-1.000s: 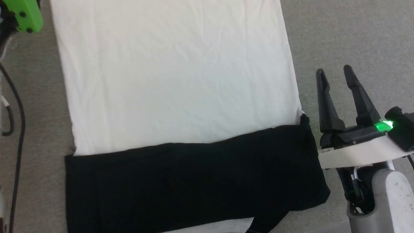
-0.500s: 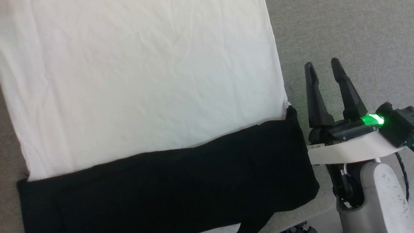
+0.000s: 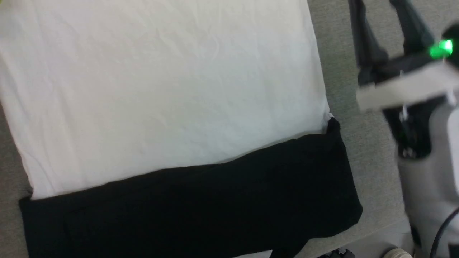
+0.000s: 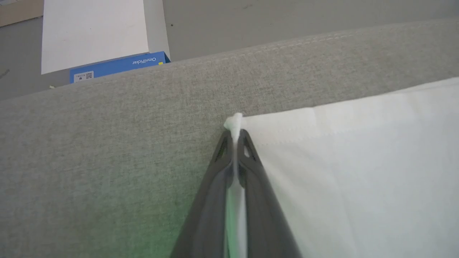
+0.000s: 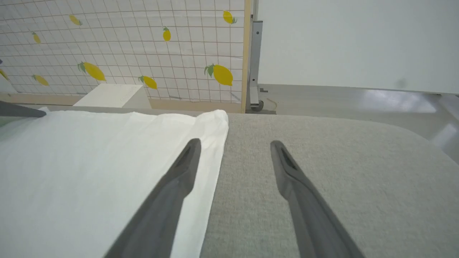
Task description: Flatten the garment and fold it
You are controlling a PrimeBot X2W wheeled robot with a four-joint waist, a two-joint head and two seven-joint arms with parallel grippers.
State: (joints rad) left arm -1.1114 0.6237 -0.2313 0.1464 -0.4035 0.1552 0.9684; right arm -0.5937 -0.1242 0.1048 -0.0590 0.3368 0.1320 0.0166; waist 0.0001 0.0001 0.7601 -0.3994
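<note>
The garment [image 3: 172, 93] lies spread on a grey padded surface, its white body flat and a black band [image 3: 200, 208] running across the near end. In the left wrist view, my left gripper [image 4: 235, 134] is shut on a white corner of the garment [image 4: 358, 172], and a tuft of cloth pokes out past the tips. My right gripper [image 3: 383, 7] is blurred at the head view's upper right, just off the garment's right edge. In the right wrist view it [image 5: 235, 144] stands open above the grey surface. Its left finger overlaps the white edge [image 5: 211, 150], with nothing between the fingers.
The grey padded surface [image 5: 340, 179] extends well to the right of the garment. Beyond its far edge are a lemon-patterned grid panel [image 5: 125, 46] and a white box [image 5: 113, 96]. A blue box [image 4: 118, 66] and a white sheet [image 4: 93, 32] lie on the floor beyond.
The right gripper has moved forward along the garment's right edge, its tips now past the top of the head view. The head camera shifted earlier. The garment lies as before.
</note>
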